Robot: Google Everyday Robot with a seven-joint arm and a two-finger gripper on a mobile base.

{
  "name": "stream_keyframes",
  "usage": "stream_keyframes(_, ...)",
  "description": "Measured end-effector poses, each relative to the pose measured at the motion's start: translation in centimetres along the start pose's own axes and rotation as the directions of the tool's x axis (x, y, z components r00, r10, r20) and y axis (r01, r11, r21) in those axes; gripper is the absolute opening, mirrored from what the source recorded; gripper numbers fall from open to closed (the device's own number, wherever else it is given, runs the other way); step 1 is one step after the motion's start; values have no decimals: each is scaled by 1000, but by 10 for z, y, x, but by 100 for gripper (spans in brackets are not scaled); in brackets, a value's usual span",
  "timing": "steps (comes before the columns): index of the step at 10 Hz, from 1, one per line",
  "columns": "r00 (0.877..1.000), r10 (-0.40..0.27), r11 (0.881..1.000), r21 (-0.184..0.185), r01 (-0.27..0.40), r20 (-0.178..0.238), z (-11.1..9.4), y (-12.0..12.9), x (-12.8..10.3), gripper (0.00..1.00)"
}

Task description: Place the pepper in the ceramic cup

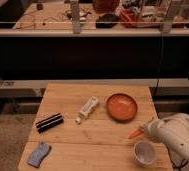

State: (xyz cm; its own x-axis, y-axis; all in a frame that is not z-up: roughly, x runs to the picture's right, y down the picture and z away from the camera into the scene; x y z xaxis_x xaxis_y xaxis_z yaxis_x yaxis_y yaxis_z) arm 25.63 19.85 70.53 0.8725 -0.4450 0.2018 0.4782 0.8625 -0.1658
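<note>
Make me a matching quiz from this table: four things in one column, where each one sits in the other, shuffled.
1 pepper
2 ceramic cup
3 orange bowl
4 blue sponge

A near-left corner of the table
B at the tip of the hand, right side
C right of the white tube
D near-right, just in front of the hand

Pairs: 1-B; 2-D; 3-C; 4-A

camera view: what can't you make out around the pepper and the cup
Small orange-red tapered pepper: only its tip shows in the camera view; the white gripper, just behind the round white ceramic cup, hides the rest.
White robot arm: cut off by the right edge.
</note>
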Motion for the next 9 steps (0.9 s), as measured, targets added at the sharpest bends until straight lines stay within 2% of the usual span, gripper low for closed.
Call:
stream_keyframes(2,1000,-2,1000,15,2,14,-6,-1,0,0)
stream_keyframes(4,999,-33,999,24,33,28,-14,-1,-2,0)
stream_keyframes(6,996,-77,997,18,76,44,-23,-3,-7,0)
stream_keyframes(9,988,-150,989,-4,150,37,-39,-7,-10,0)
